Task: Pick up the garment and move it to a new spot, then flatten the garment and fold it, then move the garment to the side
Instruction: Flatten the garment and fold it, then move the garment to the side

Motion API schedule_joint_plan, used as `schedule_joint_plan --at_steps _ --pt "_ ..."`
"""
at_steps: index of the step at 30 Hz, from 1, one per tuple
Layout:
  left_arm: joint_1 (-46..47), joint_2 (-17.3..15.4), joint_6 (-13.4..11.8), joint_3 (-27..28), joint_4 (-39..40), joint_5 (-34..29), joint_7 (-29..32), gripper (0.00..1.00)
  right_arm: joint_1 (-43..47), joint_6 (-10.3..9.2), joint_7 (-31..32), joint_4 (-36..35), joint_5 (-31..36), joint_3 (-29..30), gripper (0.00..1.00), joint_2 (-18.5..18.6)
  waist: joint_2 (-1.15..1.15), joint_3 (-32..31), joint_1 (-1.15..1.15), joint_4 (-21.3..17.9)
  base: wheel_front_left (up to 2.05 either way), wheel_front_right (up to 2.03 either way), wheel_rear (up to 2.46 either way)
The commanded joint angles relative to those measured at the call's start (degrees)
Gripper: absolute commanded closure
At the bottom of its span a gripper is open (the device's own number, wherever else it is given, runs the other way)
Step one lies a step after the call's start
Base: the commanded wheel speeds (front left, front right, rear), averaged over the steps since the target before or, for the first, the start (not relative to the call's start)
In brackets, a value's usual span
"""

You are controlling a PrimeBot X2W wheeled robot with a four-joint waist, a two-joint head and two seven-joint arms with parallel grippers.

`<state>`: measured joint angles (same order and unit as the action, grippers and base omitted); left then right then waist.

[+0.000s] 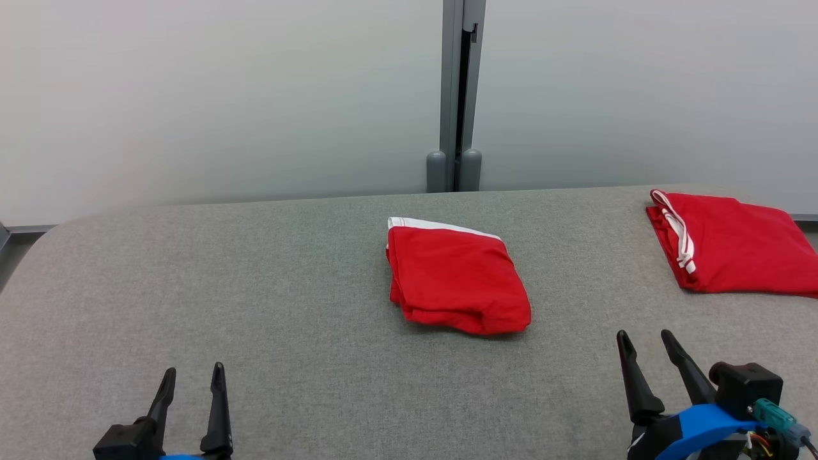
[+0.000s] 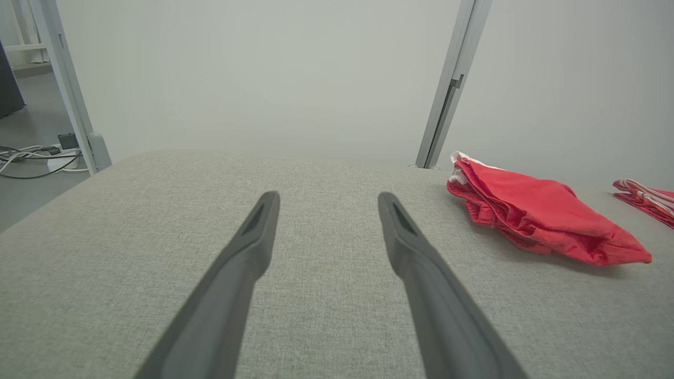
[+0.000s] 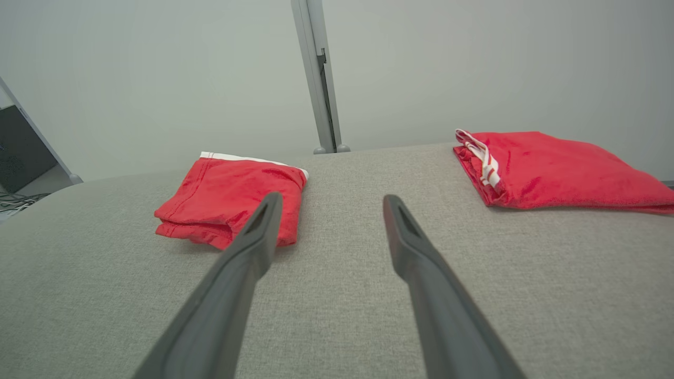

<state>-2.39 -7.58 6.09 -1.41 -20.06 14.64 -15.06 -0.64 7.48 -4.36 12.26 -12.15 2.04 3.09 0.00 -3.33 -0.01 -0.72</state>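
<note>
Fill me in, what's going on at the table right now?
Nothing is being handled at this moment. The left gripper and the right gripper both sit open and empty over the near part of the grey table. A folded red garment with a white band lies in the middle, apart from both grippers. A second folded red garment lies at the far right. The middle one looks folded but not yet moved aside.
</note>
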Motion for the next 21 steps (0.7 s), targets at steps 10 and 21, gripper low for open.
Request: schedule_joint_plan --at_steps 10,21 --pt "-0.24 -0.86 -0.54 -0.59 -1.59 0.11 0.35 0.0 0.81 0.03 -0.69 1.11 0.29 -0.62 0.0 -0.1 0.0 0.23 0.01 0.52 0.0 0.0 0.0" --pt "0.48 -1.09 -0.94 -1.14 -1.2 -0.1 0.05 0.0 0.37 0.03 -0.32 1.16 -0.42 -1.02 0.0 -0.15 0.0 0.87 0.01 0.78 0.0 0.0 0.0"
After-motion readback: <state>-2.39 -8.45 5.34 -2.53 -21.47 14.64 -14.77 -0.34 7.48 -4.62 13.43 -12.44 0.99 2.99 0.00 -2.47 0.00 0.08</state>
